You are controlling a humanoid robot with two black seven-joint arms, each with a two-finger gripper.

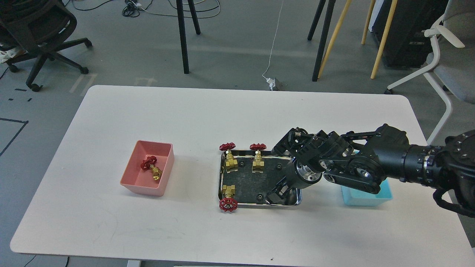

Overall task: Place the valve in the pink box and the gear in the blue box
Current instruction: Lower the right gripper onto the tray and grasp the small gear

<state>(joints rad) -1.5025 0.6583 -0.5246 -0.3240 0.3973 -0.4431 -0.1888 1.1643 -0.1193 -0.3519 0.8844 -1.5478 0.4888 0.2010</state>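
Observation:
The pink box (130,177) stands at the left of the table with one valve (151,167) lying in it. Three more valves sit in the shiny steel tray (256,204): two at its far edge (231,159) (258,162) and one at its near left corner (228,196). Small black gears lie on the tray floor (242,163) (279,167) (259,195). My right gripper (276,194) reaches down into the tray's near right corner, just right of a gear; its dark fingers cannot be told apart. The blue box (365,198) is partly hidden under my right arm. My left arm is out of view.
The white table (185,122) has rounded corners; its near edge runs along the bottom. Office chairs, tripod legs and cables stand on the floor beyond the far edge.

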